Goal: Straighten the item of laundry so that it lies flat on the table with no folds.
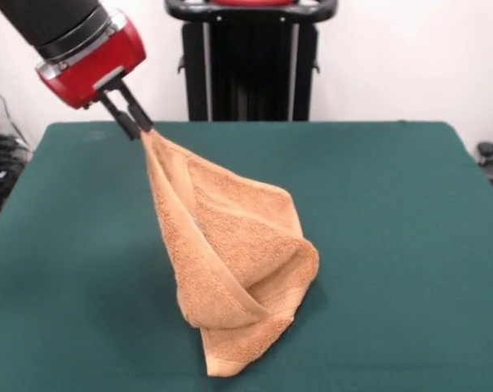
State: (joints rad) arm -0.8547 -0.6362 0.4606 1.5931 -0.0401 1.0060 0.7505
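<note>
Pinching one corner of the orange-tan terry hand towel (230, 261), the pincer (138, 129) is sitting at about ten o'clock in the front view, its two black fingers closed together on the cloth. The red and black arm (75, 41) is running off the top left edge, cut from sight. The towel is hanging down toward five o'clock in a folded cone, its lower end resting on the green table (393, 245). Folds are hiding its inner faces; no tag or print is showing. The black pedestal (250, 61) is standing at twelve o'clock.
</note>
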